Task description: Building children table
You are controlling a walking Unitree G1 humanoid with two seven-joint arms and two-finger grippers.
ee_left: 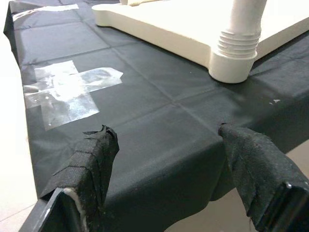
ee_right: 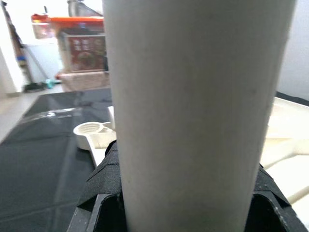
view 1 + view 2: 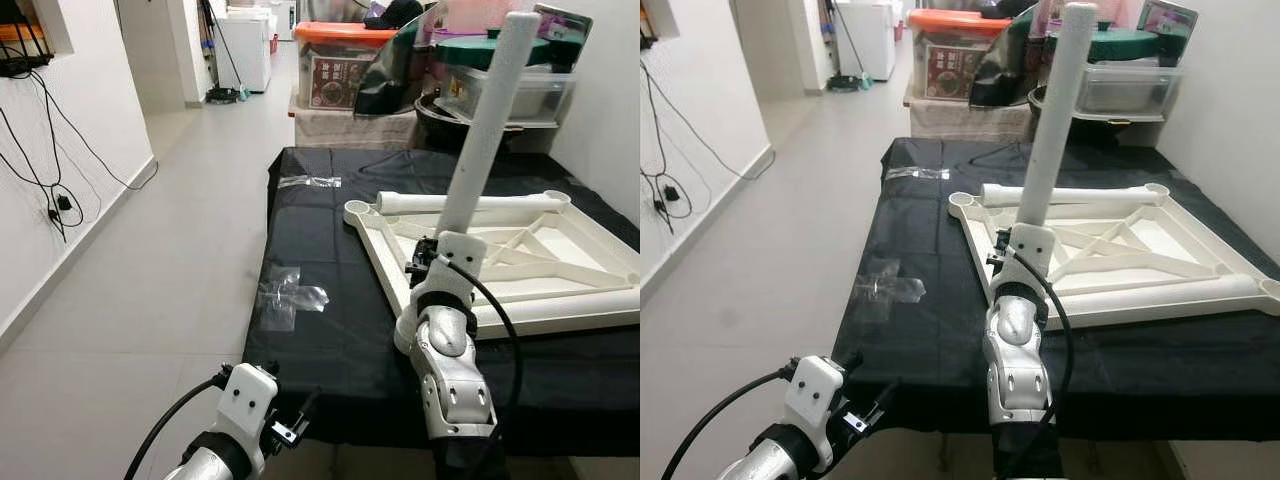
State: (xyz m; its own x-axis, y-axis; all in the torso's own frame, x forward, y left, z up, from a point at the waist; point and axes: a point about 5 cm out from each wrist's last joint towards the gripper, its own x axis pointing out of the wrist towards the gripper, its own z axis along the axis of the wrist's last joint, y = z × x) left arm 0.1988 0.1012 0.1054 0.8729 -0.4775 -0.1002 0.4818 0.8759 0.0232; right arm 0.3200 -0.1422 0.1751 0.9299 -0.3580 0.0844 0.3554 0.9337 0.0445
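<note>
Table leg [image 3: 482,130], white, stands upright and a little tilted in my right gripper [image 2: 193,193], whose jaws clasp it low, its threaded foot in the near corner socket [image 1: 232,67] of the upturned tabletop [image 3: 540,260] on the black cloth [image 3: 330,330]. My left gripper [image 1: 169,164] hovers spread wide and empty at the cloth's near edge. Beyond, another leg [image 3: 460,203] lies loose on the frame and the far sockets look bare, so I judge most legs remain. How deep the thread sits I can't tell.
</note>
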